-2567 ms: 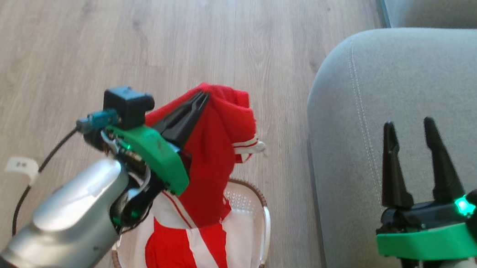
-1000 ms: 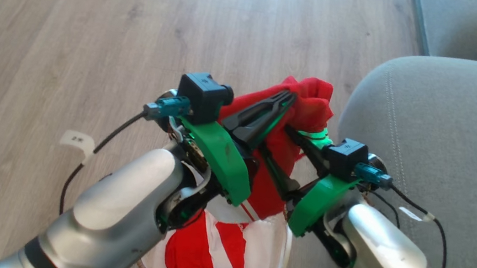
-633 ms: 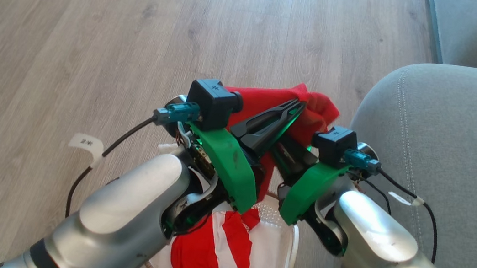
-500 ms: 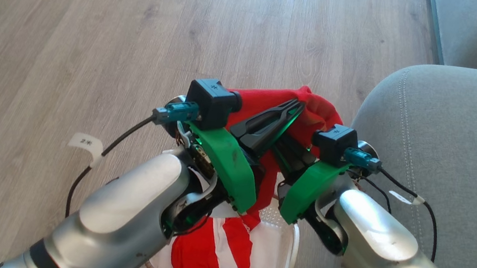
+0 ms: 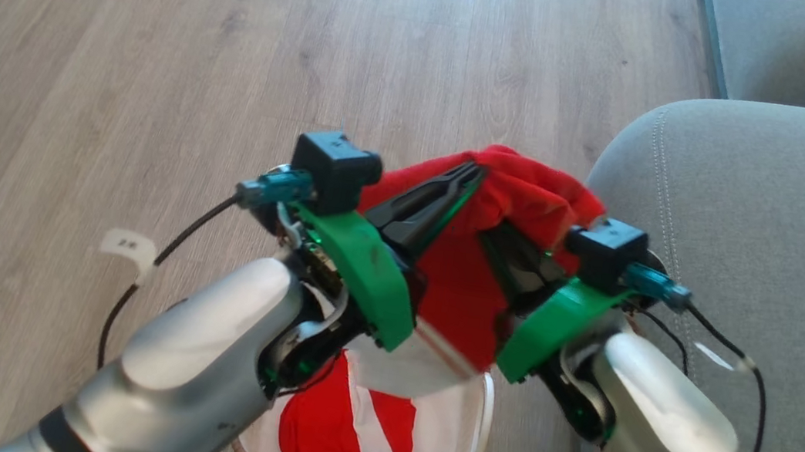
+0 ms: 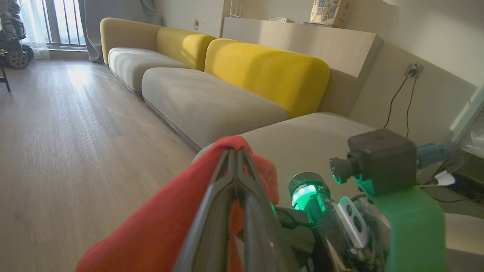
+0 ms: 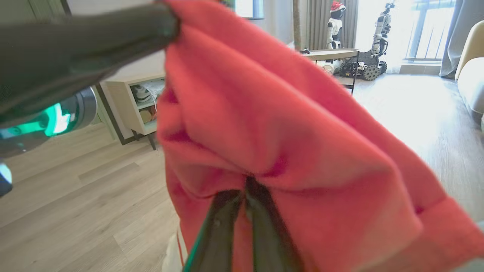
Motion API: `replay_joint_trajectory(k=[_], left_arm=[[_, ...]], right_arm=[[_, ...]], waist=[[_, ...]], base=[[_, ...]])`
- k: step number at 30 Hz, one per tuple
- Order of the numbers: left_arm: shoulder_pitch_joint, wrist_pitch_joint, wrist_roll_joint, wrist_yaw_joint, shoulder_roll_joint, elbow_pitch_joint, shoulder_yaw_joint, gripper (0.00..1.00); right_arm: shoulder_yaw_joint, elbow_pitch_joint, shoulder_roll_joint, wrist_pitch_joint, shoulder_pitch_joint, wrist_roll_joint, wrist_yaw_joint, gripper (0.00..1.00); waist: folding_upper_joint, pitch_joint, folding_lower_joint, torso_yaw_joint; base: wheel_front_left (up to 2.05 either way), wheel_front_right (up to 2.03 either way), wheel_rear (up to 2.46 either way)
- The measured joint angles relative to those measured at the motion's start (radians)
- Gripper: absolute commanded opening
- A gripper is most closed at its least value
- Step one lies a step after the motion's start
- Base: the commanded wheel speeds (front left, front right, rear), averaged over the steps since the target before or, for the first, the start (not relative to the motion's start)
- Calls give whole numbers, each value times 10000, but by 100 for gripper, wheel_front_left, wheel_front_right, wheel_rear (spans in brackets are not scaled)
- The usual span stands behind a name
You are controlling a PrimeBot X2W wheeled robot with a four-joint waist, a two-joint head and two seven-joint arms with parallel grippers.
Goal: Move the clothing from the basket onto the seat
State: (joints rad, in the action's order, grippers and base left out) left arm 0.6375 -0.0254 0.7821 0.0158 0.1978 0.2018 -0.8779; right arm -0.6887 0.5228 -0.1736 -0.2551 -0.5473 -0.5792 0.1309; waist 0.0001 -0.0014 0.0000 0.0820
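Left tool and right tool each pinched the red garment held up over the basket, its hem seemingly dangling inside, the grey seat lying rightward, nearest the right tool.

Sunlit wood floor, yellow sofa backrests against a beige wall, bright windows.

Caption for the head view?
Left gripper and right gripper hold a red garment above the basket, beside the seat.
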Motion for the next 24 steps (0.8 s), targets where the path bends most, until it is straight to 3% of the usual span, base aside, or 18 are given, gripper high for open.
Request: replay_joint_trajectory(k=[6,7,9,10,11,24], left_arm=[[-172,-113,2,-86,213,224,144,0],[-184,-113,2,-90,222,230,150,9],[-247,-113,2,-157,234,230,148,45],[-304,-113,2,-155,238,232,138,87],[-344,-113,2,-148,245,230,107,100],[-511,-408,-263,19,556,-261,-211,100]], right_arm=[[867,-930,-240,0,893,370,0,0],[982,-1083,-245,0,1048,441,0,0],[1174,-1404,-267,0,1323,619,0,0],[1279,-1534,-284,0,1434,698,0,0],[1400,-1689,-316,0,1538,761,0,0],[3001,-3361,-568,0,2390,1622,0,0]], waist=[[0,-19,0,-189],[0,-21,0,-235],[0,-21,0,-338],[0,-22,0,-394],[0,-24,0,-453],[0,112,0,-1606]], base=[[0,0,0],[0,0,0],[0,0,0],[0,0,0],[0,0,0],[0,0,0]])
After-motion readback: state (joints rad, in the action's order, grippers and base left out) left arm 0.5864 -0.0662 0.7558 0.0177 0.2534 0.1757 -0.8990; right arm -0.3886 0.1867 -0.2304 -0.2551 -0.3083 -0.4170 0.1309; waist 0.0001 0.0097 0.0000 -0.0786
